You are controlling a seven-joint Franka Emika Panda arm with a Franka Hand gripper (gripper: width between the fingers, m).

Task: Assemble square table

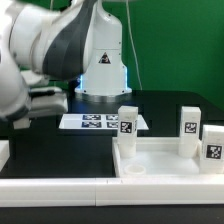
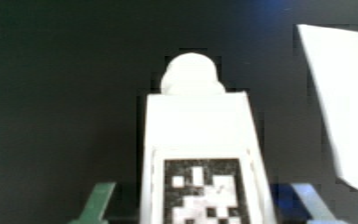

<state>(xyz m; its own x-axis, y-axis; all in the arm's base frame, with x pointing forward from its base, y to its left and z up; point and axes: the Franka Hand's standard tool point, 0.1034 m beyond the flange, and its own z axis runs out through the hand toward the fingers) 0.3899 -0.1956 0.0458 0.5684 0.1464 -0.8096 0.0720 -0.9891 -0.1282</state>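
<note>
Clamped between gripper (image 2: 201,205) jaws in the wrist view: 1 tagged leg (image 2: 197,130), screw tip pointing away for threading. Tabletop (image 1: 150,160) against the fence, 3 legs upright, ready for a 4th.

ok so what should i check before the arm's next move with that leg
1. Leg sits between the pincer fingers: ok, it is centred in the wrist view.
2. Fingers are pressing on the leg: ok, they are closed on it.
3. Leg's tag faces the wrist camera: ok.
4. Table top lies flat on the exterior view's right: ok.
5. Three other legs stand upright by the table top: ok.
6. Where the pincer hangs relative to the table top: well to its left in the exterior view.
</note>
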